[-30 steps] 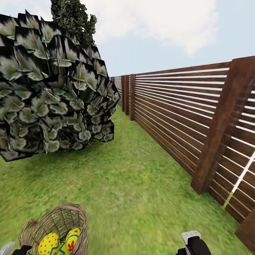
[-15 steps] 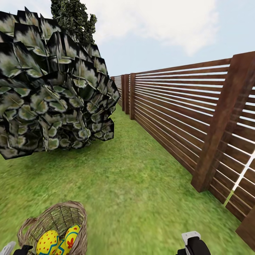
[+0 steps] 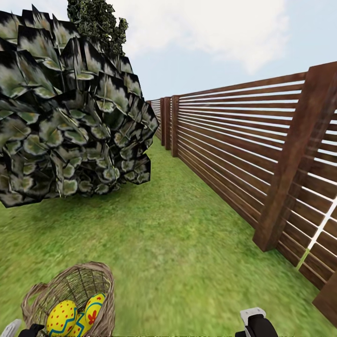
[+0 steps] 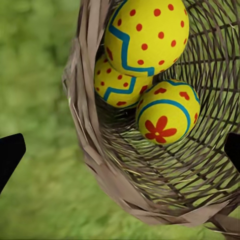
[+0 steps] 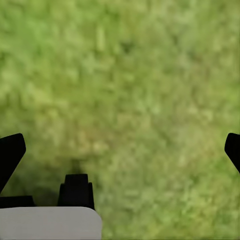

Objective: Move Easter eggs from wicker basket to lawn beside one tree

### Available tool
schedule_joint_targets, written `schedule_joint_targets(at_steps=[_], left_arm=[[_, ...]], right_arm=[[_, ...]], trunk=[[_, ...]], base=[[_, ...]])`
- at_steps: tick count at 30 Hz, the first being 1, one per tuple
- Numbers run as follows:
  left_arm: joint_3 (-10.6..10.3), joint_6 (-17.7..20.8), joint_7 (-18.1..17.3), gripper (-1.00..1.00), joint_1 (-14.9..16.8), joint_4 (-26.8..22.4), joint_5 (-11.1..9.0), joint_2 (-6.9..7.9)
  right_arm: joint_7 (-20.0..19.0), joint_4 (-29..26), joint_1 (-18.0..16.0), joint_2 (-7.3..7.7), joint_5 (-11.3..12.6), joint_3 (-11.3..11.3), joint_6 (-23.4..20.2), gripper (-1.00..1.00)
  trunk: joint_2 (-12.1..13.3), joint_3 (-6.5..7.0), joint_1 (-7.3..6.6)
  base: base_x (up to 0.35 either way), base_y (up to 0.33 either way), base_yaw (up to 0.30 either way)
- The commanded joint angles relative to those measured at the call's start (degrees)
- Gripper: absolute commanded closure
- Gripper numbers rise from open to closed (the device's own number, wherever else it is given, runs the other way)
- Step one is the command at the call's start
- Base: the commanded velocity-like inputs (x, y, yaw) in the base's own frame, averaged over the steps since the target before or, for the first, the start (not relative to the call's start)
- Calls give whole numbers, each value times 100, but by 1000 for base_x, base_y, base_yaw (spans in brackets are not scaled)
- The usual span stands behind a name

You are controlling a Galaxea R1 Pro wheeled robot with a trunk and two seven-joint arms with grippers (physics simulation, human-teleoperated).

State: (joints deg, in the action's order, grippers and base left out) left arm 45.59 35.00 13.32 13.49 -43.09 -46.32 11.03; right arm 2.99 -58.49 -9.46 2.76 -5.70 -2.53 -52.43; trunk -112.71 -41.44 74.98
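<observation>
The wicker basket (image 3: 104, 281) stands on the lawn (image 3: 182, 248) at the bottom left of the head view, holding three yellow Easter eggs with blue zigzags and red dots (image 4: 147, 37) (image 4: 117, 85) (image 4: 167, 112). Three eggs show from the head (image 3: 61, 318) (image 3: 93, 309). My left gripper (image 4: 120, 155) hangs open over the basket's rim (image 4: 105, 165), its fingertips wide apart and touching nothing. My right gripper (image 5: 120, 152) is open over bare grass. A large dark leafy mass (image 3: 70, 117) rises at the left; no trunk shows under it.
A brown slatted wooden fence (image 3: 234, 140) runs along the right side, with a thick post (image 3: 290, 164) close by. A strip of grass leads ahead between the foliage and the fence. A finer dark tree top (image 3: 96, 23) peeks over the leafy mass.
The whole head picture has shifted slightly upward, so the camera has moved. The basket and the eggs hold the same relation to one another, but both grippers have come lower.
</observation>
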Motion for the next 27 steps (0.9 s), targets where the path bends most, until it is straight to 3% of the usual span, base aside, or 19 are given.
schedule_joint_targets(at_steps=[1,27], left_arm=[[12,24,48,-100,4,-8,-62,-3],[12,17,48,-100,4,1,-62,-13]], right_arm=[[-1,-5,-3,5,-32,-19,-31,-100],[-1,4,-4,5,-28,-141,-22,-100]], trunk=[[-44,-24,22],[-1087,-491,593]], base=[[0,0,0],[0,0,0]])
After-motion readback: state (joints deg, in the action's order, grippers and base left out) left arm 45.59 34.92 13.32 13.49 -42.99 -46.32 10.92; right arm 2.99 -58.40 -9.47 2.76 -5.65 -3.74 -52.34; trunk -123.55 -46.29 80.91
